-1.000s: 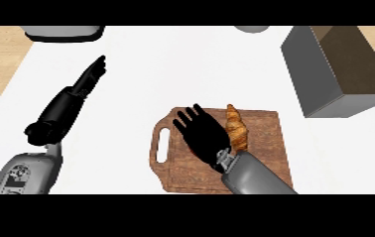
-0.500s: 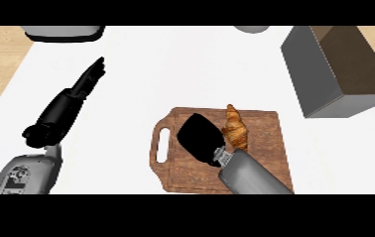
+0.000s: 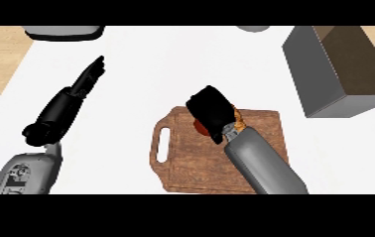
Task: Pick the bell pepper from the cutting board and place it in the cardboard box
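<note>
From the head view I see my right hand (image 3: 211, 112) down over the upper left part of the cutting board (image 3: 256, 174), fingers curled over the red bell pepper (image 3: 198, 127), of which only a small sliver shows at the hand's lower left edge, pressed under the palm; an orange-brown item (image 3: 237, 116) peeks out just beside the hand's right edge. My left hand (image 3: 86, 77) rests on the white counter (image 3: 176, 62) at the left, fingers straight, well apart from the board, and the cardboard box (image 3: 326, 72) stands open at the upper right
</note>
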{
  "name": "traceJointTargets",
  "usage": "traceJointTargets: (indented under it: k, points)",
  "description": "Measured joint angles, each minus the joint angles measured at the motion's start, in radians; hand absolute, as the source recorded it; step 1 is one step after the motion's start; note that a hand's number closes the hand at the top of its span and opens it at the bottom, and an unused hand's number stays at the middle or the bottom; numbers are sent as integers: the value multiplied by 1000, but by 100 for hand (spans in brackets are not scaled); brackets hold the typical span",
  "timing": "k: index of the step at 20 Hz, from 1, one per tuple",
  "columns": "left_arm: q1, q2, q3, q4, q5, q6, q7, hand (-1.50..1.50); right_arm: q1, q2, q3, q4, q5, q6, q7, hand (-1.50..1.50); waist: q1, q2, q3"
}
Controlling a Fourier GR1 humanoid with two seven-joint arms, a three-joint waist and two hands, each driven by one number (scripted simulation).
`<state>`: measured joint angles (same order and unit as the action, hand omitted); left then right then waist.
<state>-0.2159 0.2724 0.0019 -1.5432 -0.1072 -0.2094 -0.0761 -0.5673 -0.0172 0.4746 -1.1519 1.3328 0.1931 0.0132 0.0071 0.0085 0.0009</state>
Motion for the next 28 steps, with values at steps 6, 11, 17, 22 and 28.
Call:
traceJointTargets:
  k: [6,11,17,22,28]
  points:
    - [-18,-2,-6,-6,-2,-2,-2,0,-138,-3,-339,100,-64,-71,286,150,21,21,1]
    - [-39,-19,-35,-7,-9,-10,3,0,-341,-54,-475,258,-27,-153,437,150,60,25,0]
    - [-65,-33,-44,11,-20,-4,12,0,-537,-98,-572,403,25,-289,609,150,66,21,-1]
    - [-55,-18,-32,9,-12,-18,8,0,-623,-150,-651,469,65,-437,775,150,64,17,-1]
    - [-53,-24,-23,13,-15,-10,6,0,-671,-256,-727,578,85,-570,851,150,48,13,-1]
